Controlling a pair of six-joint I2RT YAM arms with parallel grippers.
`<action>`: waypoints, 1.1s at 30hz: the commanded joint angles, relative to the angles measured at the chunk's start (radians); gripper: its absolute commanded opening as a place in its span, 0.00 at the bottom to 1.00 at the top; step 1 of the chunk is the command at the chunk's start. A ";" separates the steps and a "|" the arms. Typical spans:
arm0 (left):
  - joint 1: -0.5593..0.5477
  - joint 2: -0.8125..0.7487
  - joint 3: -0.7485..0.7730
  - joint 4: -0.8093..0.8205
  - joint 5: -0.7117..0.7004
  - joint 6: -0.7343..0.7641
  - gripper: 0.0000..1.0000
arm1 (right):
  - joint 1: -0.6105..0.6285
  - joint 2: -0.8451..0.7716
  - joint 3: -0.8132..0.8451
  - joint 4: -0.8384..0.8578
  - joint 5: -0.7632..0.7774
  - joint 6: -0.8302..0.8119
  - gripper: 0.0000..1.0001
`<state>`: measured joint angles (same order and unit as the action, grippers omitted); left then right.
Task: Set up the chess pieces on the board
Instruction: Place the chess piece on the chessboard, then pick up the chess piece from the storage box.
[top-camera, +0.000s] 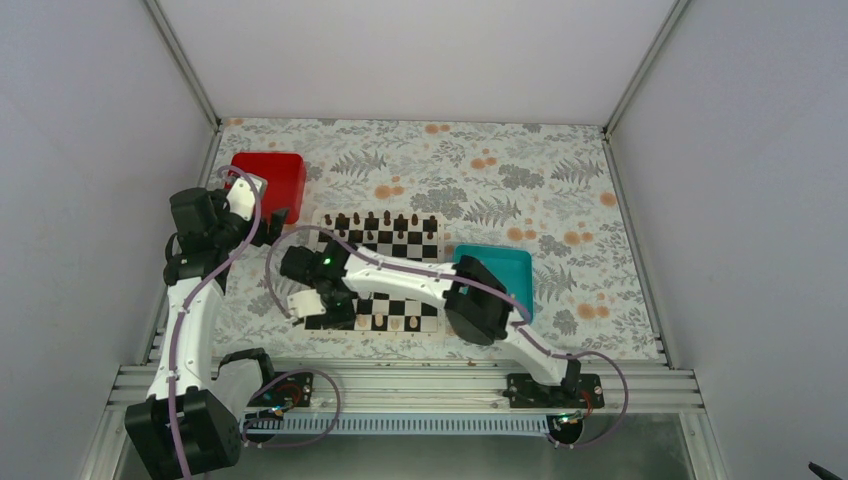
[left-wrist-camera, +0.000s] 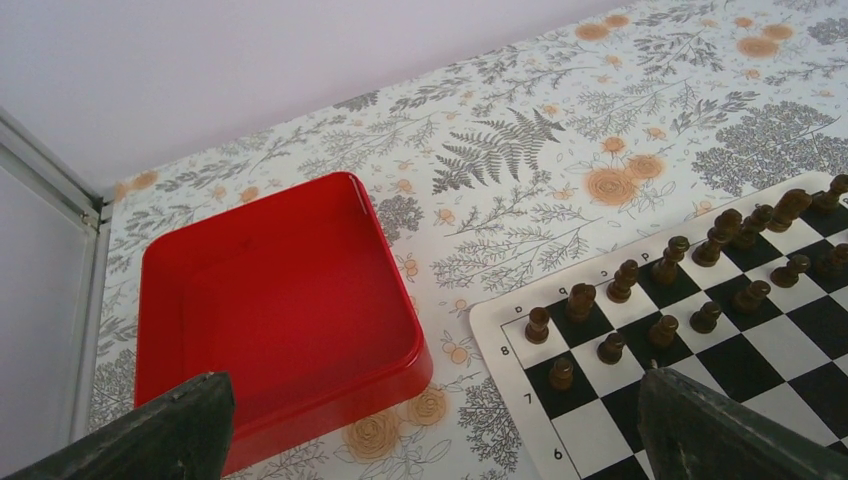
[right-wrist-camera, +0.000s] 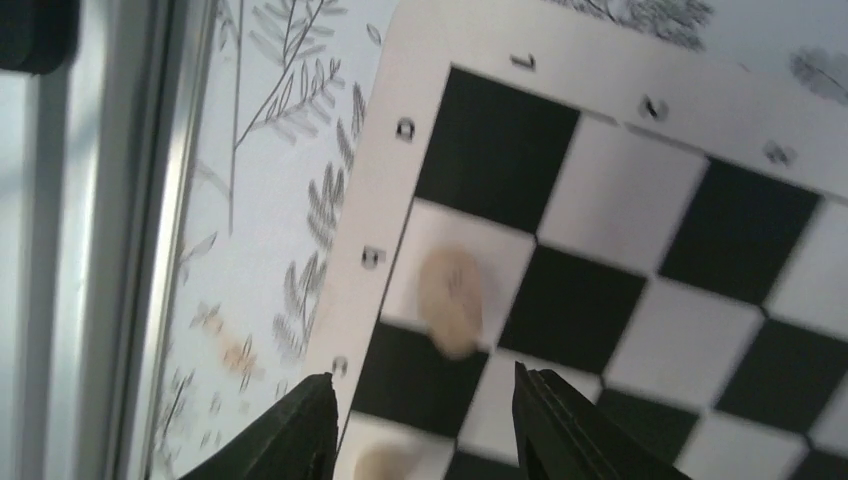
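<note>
Chessboard (top-camera: 390, 262) lay in the middle of the floral-patterned counter (top-camera: 560, 180), with a red tray (top-camera: 268, 178) just beyond its far left corner and a teal tray (top-camera: 500, 272) against its right side. Dark pieces (left-wrist-camera: 623, 281) stood upright in two rows along the far edge of the board, one to a square. From the left wrist view both rows ran off toward the right. A few pale pieces (top-camera: 412, 322) stood on the near row, seen from above.

Left pincer (left-wrist-camera: 435, 385) hung above the counter between the red tray and the board's far left corner. Its fingers (left-wrist-camera: 170, 430) were spread wide, one at each lower corner of its own view, and it gripped nothing. The red tray beneath it showed only its bare floor.

Right arm reached across the board to its near left corner. Right pincer (right-wrist-camera: 420, 385) was low over the edge squares there, its jaws parted. One pale piece (right-wrist-camera: 452, 298), blurred, stood on a white square in the outermost column just ahead of the fingertips and apart from them. A second pale piece (right-wrist-camera: 385, 462) showed at the bottom of that view, in the gap and closer to the left finger. The gap was wider than the piece. The blur hid whether the finger touched it.
</note>
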<state>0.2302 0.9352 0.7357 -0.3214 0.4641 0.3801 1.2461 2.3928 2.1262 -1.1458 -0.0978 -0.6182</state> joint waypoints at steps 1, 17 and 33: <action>0.009 -0.009 -0.003 0.032 0.011 -0.005 1.00 | -0.071 -0.226 -0.101 -0.011 0.003 0.007 0.48; 0.014 -0.002 0.002 0.030 0.014 -0.007 1.00 | -0.806 -0.876 -0.870 0.219 -0.082 -0.081 0.50; 0.015 -0.019 0.001 0.022 0.008 -0.012 1.00 | -0.844 -0.839 -1.155 0.488 -0.025 -0.029 0.47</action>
<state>0.2398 0.9333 0.7357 -0.3149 0.4633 0.3771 0.4152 1.5257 0.9874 -0.7448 -0.1364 -0.6609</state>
